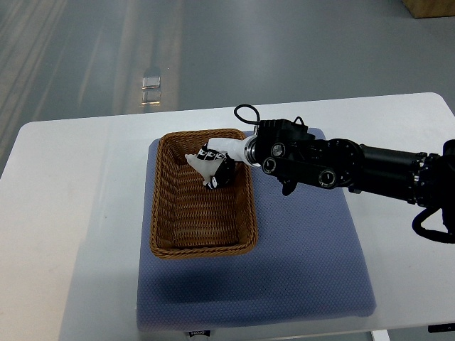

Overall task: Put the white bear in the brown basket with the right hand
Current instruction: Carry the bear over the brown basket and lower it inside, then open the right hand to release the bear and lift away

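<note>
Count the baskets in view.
1. The brown basket sits on the blue mat, left part, with the right hand reaching into its far end. No others visible.

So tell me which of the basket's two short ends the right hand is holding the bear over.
The far end of the brown basket, toward the floor: the right hand holds the white bear there, while the near end is bare weave.

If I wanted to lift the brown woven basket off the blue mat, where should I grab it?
Probably by the long left rim of the brown woven wicker basket, coming from the left. That side is bare, while the robot's right hand, with something white in its fingers, reaches over the right rim. The near short rim by the blue padded mat is also free. Pinch over the top edge.
</note>
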You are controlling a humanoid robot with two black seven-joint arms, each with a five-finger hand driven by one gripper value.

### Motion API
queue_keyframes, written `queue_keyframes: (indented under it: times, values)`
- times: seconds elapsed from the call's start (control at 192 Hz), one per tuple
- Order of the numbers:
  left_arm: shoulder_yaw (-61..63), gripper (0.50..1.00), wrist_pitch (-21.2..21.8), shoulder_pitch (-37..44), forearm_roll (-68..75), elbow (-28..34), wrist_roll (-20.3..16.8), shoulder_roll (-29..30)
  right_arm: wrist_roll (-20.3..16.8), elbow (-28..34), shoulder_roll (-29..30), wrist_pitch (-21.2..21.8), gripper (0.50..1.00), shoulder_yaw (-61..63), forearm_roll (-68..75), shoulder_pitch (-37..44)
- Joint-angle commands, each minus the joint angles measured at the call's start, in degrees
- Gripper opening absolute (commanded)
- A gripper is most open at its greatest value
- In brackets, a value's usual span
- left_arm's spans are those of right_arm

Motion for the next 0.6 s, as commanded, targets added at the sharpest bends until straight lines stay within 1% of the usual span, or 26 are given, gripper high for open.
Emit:
queue_keyframes:
  times: [0.0, 0.021, 0.12, 0.177, 0.292, 0.443, 0.527, 0.595]
  values:
    - [0.0, 1.0, 0.0, 0.0, 0.0, 0.2, 0.0, 0.0, 0.0, 0.0, 0.0, 0.1, 0.891, 0.9, 0.0, 0.0]
    - [0.0, 1.0, 0.0, 0.0, 0.0, 0.2, 0.0, 0.0, 0.0, 0.0, 0.0, 0.1, 0.899, 1.1, 0.0, 0.0]
    - [0.0, 1.0, 0.0, 0.0, 0.0, 0.3, 0.0, 0.0, 0.0, 0.0, 0.0, 0.1, 0.901, 1.9, 0.0, 0.3]
    - [0.0, 1.0, 0.0, 0.0, 0.0, 0.2, 0.0, 0.0, 0.0, 0.0, 0.0, 0.1, 0.915, 3.2, 0.0, 0.5]
    - [0.0, 1.0, 0.0, 0.0, 0.0, 0.2, 0.0, 0.0, 0.0, 0.0, 0.0, 0.1, 0.917, 6.5, 0.0, 0.7]
    - [0.0, 1.0, 0.0, -0.1, 0.0, 0.2, -0.1, 0.0, 0.1, 0.0, 0.0, 0.1, 0.917, 12.8, 0.1, 0.6]
    - [0.0, 1.0, 0.0, 0.0, 0.0, 0.2, 0.0, 0.0, 0.8, 0.0, 0.0, -0.1, 0.917, 17.7, 0.2, -0.1]
    - [0.0, 1.0, 0.0, 0.0, 0.0, 0.2, -0.1, 0.0, 1.9, 0.0, -2.2, -0.5, 0.917, 23.7, 0.4, -1.6]
